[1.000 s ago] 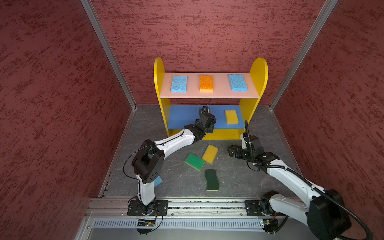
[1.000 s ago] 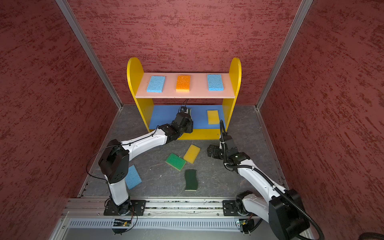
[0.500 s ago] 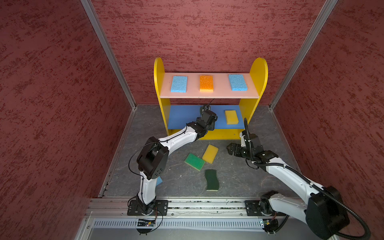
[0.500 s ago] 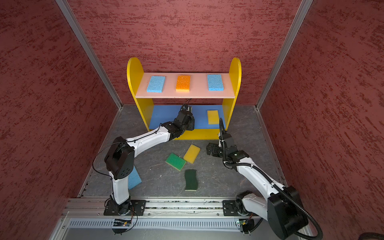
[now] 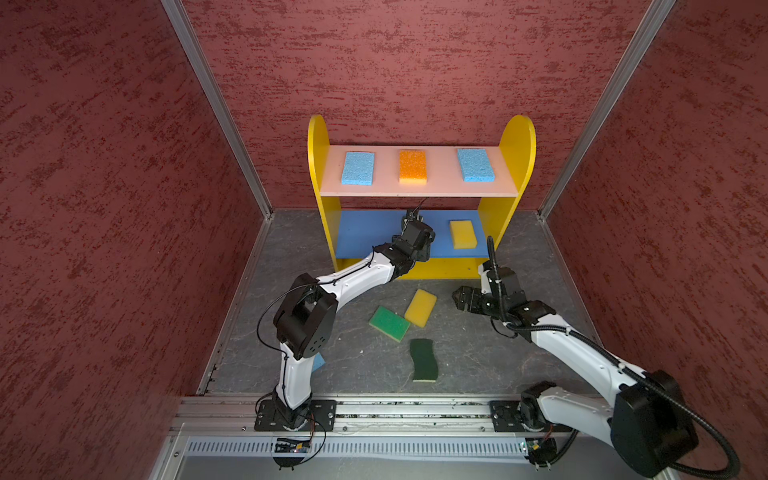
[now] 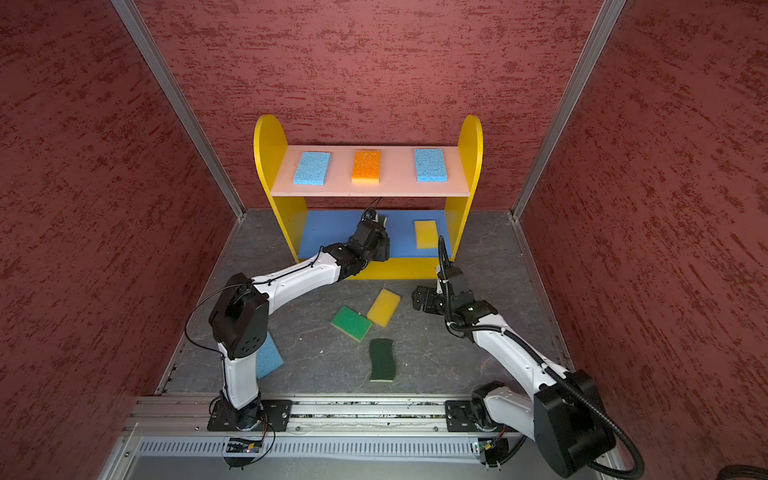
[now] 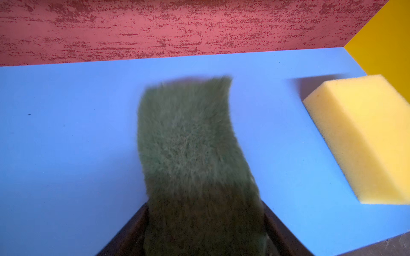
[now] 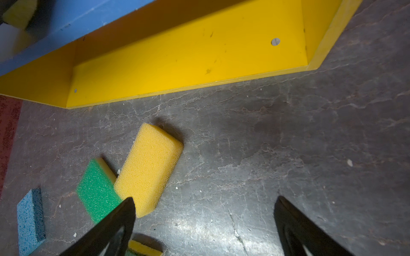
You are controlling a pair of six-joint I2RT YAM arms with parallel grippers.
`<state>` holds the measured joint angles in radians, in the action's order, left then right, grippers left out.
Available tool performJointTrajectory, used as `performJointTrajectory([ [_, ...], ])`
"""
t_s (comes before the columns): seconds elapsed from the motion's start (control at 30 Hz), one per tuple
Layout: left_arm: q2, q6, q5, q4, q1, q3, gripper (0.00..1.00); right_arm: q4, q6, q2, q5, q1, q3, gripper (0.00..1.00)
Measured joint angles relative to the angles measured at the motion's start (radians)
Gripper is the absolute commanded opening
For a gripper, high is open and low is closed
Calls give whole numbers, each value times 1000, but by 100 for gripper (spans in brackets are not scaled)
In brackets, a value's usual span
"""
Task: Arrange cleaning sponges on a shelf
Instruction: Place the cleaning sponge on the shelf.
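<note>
**Placement on the middle board.** The left jaws are reached in over the blue middle board (image 7: 66, 133). A dark green sponge (image 7: 190, 144) lies lengthwise between them on that board. Its outline is blurred, and whether it is pinched or already let go cannot be told.

Compared with a second earlier, the left arm (image 5: 357, 278) is set slightly deeper into the shelf (image 5: 517, 153), while the loose sponges are found where they were. A placement in its closing stage is therefore judged. The sponge is set well apart from the yellow sponge (image 7: 359, 137) near the right side panel.

The right jaws are spread wide and empty. They are held above the worktop (image 5: 478, 353), just beside a second yellow sponge (image 8: 148, 168), which touches a bright green sponge (image 8: 97, 190). Further out, a wavy green sponge (image 5: 424, 359) and a loose blue sponge (image 6: 268, 357), half hidden behind the left arm, are left on the worktop.

On the pink top board (image 5: 440, 187), a left blue sponge (image 5: 358, 167) and a right blue sponge (image 5: 475, 164) flank an orange sponge (image 5: 413, 166). Nothing is seen on the yellow bottom board (image 8: 188, 62). Four sponges are thus judged still to be shelved.

The grey, veined worktop is enclosed by red textured walls (image 5: 415, 62) with metal corner posts (image 5: 216, 108). Both arm bases are carried by a front rail (image 5: 395, 409).
</note>
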<state>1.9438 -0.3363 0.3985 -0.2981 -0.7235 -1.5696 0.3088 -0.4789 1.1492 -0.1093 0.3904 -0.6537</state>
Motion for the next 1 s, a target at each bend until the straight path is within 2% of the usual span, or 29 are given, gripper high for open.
performJointTrajectory([
  [0.37, 21, -24, 0, -35, 0, -50, 77, -8, 0, 16, -5, 0, 0, 98],
  [1.0, 32, -60, 8, -66, -19, -55, 79, -13, 0, 16, -7, 0, 0, 98],
])
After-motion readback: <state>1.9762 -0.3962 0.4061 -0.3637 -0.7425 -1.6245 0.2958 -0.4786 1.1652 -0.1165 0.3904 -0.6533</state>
